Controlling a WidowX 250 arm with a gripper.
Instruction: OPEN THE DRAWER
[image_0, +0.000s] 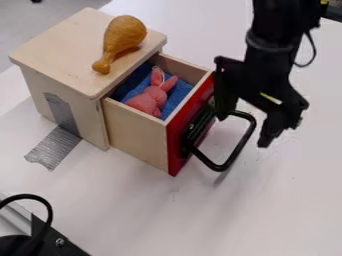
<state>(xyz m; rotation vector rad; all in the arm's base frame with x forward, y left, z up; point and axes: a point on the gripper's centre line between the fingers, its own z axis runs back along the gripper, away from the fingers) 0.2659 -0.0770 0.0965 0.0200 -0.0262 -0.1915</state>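
The drawer (137, 136) stands pulled out of the wooden cabinet (63, 45), near the table's (287, 200) upper-left edge; its long axis slants down to the right, the red front facing lower right. Inside, a pink toy rabbit (148, 97) lies on blue cloth (175, 96), ears toward the upper side. The pincer (242, 127) is spread wide, astride the black handle (238, 150). On the cabinet's top lies a toy drumstick (124, 36), thin end toward the lower left. Grey tape (55, 146) joins cabinet to table. A black cable (45, 202) curves at lower left.
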